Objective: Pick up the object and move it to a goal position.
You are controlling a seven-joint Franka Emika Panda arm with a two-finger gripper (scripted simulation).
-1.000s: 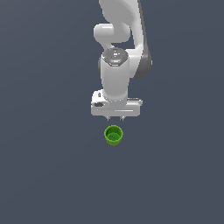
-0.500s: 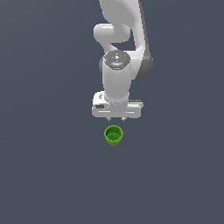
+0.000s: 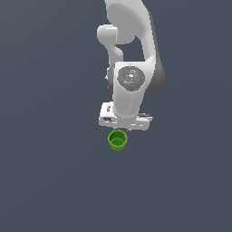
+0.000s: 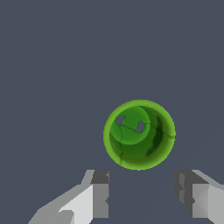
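White fingers of the gripper (image 4: 142, 192) stand wide apart, holding nothing, above the dark grey floor (image 3: 45, 172). The green cup (image 4: 139, 134) sits upright just ahead of them, not between them. This looks like the approach; next the fingers must straddle the cup, descend, then close.

The green cup (image 3: 118, 140) looks matte, with dark crack-like lines. The white pincer (image 4: 142, 194) looks smooth and hard. The grey tabletop (image 3: 50, 181) looks flat and dull.
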